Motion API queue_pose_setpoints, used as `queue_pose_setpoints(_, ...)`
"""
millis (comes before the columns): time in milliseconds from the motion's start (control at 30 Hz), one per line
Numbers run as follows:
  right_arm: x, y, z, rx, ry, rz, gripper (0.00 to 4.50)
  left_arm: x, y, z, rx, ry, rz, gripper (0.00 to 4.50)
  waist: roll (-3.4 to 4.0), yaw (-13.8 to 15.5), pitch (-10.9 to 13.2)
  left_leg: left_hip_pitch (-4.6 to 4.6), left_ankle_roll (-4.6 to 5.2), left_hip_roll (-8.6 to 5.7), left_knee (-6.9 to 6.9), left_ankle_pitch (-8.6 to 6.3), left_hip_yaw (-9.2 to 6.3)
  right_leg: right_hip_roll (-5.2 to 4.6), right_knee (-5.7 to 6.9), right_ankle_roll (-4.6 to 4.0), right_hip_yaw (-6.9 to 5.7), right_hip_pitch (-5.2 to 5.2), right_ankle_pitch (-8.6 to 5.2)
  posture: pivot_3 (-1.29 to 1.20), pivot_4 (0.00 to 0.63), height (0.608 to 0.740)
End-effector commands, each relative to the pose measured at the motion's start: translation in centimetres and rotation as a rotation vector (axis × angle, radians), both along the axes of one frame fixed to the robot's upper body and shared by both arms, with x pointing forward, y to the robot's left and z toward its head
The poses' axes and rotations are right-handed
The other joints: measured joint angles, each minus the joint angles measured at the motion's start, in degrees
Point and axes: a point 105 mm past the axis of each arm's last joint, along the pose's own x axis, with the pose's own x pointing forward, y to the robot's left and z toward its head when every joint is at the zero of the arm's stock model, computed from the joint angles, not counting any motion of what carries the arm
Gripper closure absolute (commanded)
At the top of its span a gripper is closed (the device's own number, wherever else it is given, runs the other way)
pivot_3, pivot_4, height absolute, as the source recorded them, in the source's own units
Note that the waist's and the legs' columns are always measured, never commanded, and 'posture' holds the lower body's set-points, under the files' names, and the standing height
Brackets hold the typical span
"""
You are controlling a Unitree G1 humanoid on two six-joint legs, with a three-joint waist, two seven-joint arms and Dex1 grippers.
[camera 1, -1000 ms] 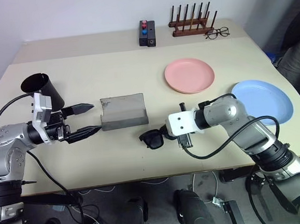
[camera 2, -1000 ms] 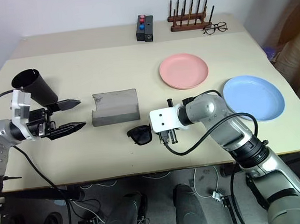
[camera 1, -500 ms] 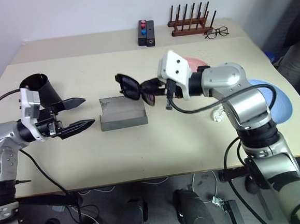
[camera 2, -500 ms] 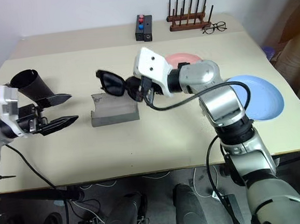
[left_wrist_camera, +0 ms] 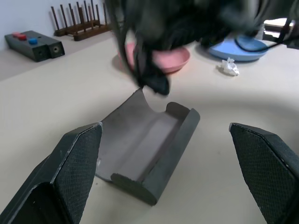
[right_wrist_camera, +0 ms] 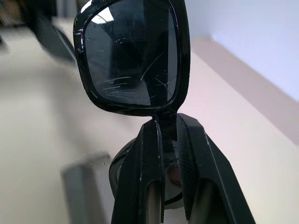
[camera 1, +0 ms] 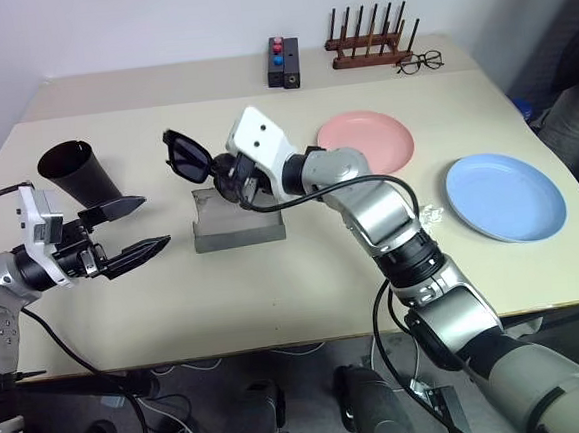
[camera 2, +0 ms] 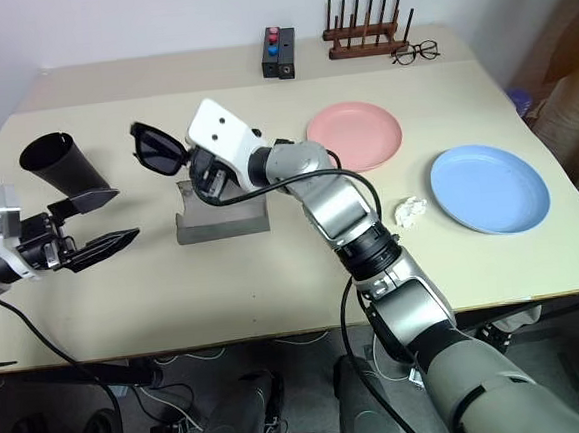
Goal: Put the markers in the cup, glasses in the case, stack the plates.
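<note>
Step, glasses to case: my right gripper [camera 1: 228, 170] clamps black thick-framed sunglasses [camera 1: 188, 155] above open grey hinged case [camera 1: 238, 219], left gripper [camera 1: 133, 230] fingers apart; next, lowering them in.

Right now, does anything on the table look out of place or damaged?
A crumpled white scrap lies on the table beside the blue plate. The sunglasses in the right hand have scratched lenses.

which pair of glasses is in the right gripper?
The black sunglasses, pinched at the bridge in the right gripper above the case. The thin-framed spectacles lie by the wooden rack.
</note>
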Motion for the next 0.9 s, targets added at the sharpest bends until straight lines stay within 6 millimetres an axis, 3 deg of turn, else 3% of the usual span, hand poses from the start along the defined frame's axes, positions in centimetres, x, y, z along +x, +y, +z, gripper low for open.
queue_pose_setpoints(33, 0.2, 0.0, -0.2, -0.035, -0.045, 0.003, 4.49, -0.5, 0.2, 1.3, 0.016, -0.062, 0.007, 0.0, 0.01, -0.09, 0.0, 0.0, 0.0, 0.02, 0.0, 0.0, 0.0, 0.01, 0.0, 0.0, 0.0, -0.01, 0.0, 0.0, 0.15, 0.74)
queue_pose_setpoints(200, 1.0, -0.3, -0.8, -0.092, -0.034, -0.035, 4.49, -0.4, 0.2, 1.3, 0.017, -0.065, 0.011, 0.0, 0.01, -0.92, 0.01, -0.03, -0.01, 0.05, -0.01, 0.0, 0.0, 0.04, 0.0, 0.0, 0.01, -0.03, 0.0, 0.0, 0.15, 0.74)
queue_pose_setpoints(500, 0.2, 0.2, -3.0, -0.216, 0.009, 0.006, 4.49, -0.3, 0.1, 1.4, 0.018, -0.071, 0.016, 0.0, 0.02, -1.37, 0.01, -0.03, 0.0, 0.11, -0.02, 0.0, 0.0, 0.13, -0.01, 0.0, 0.03, -0.04, 0.0, 0.0, 0.15, 0.74)
queue_pose_setpoints(900, 1.2, -0.4, -4.4, -0.305, -0.032, -0.075, 4.49, -0.5, 0.2, 1.3, 0.025, -0.067, 0.024, 0.0, 0.02, -1.33, 0.01, -0.03, -0.01, 0.11, -0.02, 0.0, 0.0, 0.13, -0.02, -0.01, 0.04, -0.03, 0.0, 0.0, 0.15, 0.74)
